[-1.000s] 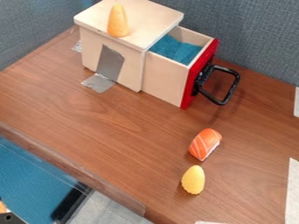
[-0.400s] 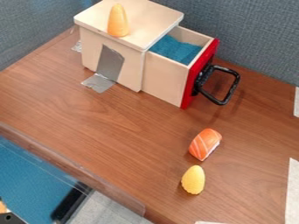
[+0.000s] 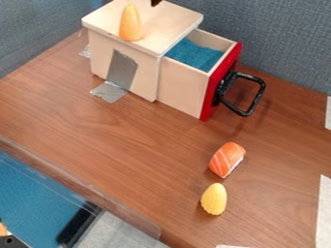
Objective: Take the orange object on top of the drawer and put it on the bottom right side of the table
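The gripper point(image 3: 156, 2) is at the view's top edge; clenched or released, I cannot tell. Near it is the box point(image 3: 169, 24), drawer point(image 3: 183, 87) open; farther out, sushi point(image 3: 227, 159) and a yellow toy point(image 3: 214, 199) lie on the table point(image 3: 129, 140). The orange object point(image 3: 130, 24) stands on the box, near the gripper.

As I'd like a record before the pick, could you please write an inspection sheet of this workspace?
Surface: brown wood-grain table, with pale strips at its right side.
Job's things: orange object upright on top of the wooden drawer unit; its red-fronted drawer stands open, blue material inside.
Clutter: orange-and-white striped piece and yellow piece, apart, right of centre near the front.
Gripper: dark tip of the claw at the top edge, apart from the orange object.
Cables: nothing seen.
Surroundings: grey-blue partition behind; blue surface lower left.
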Controlling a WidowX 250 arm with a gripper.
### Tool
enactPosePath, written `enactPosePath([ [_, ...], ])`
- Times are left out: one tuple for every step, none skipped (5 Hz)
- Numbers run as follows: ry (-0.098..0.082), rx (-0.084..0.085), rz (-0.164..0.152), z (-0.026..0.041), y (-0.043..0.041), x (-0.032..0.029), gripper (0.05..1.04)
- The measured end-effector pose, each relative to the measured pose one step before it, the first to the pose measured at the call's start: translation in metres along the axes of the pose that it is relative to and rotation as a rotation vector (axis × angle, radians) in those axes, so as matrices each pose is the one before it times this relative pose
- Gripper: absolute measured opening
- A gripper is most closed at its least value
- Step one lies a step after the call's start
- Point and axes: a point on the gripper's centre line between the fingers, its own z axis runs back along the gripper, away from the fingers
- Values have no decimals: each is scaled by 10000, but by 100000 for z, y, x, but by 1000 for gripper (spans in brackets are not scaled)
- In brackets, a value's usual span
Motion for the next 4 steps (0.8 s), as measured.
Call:
enactPosePath([
  [329, 97, -25, -1133, 103, -775, 1000],
  [132, -115, 329, -1207, 279, -518, 949],
  [-26, -52, 90, 10, 153, 6, 745],
  [-125, -12, -24, 60, -84, 185, 480],
])
